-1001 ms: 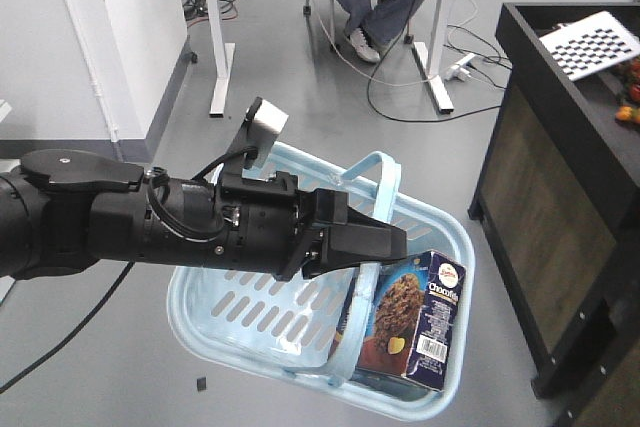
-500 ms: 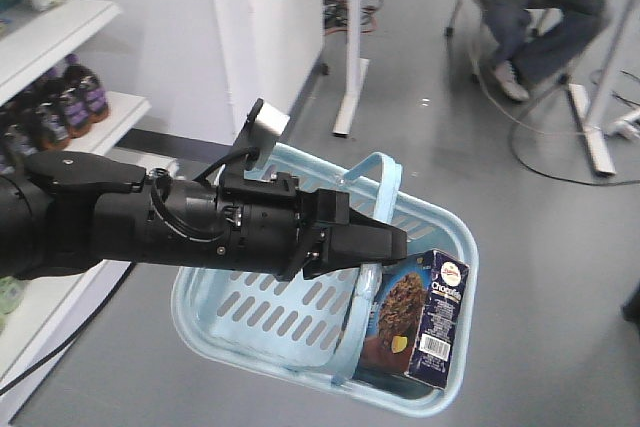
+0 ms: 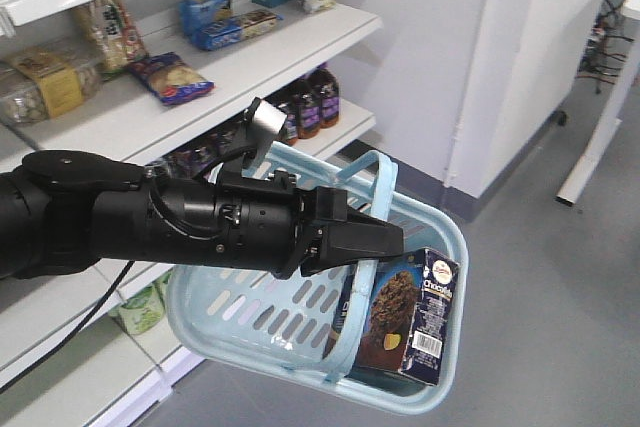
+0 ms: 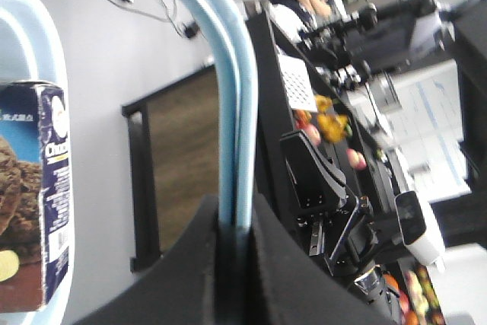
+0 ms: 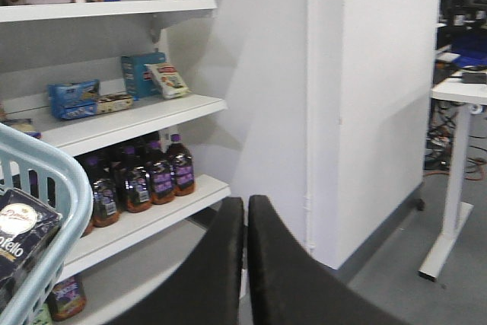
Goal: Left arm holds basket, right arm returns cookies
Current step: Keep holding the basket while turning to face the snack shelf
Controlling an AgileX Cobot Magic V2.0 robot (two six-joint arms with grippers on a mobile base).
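My left arm (image 3: 150, 222) reaches in from the left. Its gripper (image 3: 385, 242) is shut on the hoop handle (image 3: 380, 172) of the light blue basket (image 3: 250, 332), which hangs tilted in the air. In the left wrist view the jaws (image 4: 232, 222) pinch the handle (image 4: 232, 112). The navy cookies carton (image 3: 405, 317) stands inside the basket at its right end; it also shows in the left wrist view (image 4: 34, 203). My right gripper (image 5: 245, 203) is shut and empty, apart from the basket rim (image 5: 53, 180) at its left. The right arm is out of the front view.
White store shelves (image 3: 200, 87) stand behind and left of the basket, with snack packs (image 3: 165, 77) and dark purple-labelled bottles (image 3: 310, 102). A white pillar (image 3: 530, 57) stands to the right, then grey floor (image 3: 560, 297) and a white table leg (image 3: 600, 117).
The view has swung from the desk area and seated person to the store shelves. The left gripper, basket and carton keep the same pose relative to each other.
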